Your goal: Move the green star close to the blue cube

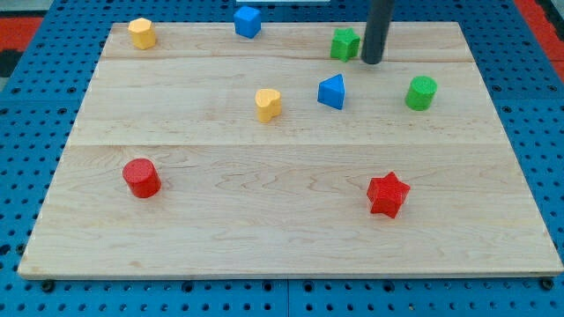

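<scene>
The green star (345,43) lies near the view's top, right of centre. The blue cube (248,21) lies at the top edge, to the star's left and well apart from it. My tip (372,62) stands just right of the green star, almost touching its right side. The dark rod rises from it out of the view's top.
On the wooden board (282,220): a blue triangular block (332,92) below the star, a green cylinder (421,92) at right, a yellow heart-like block (269,103) at centre, a yellow hexagonal block (141,33) top left, a red cylinder (141,178), a red star (388,195).
</scene>
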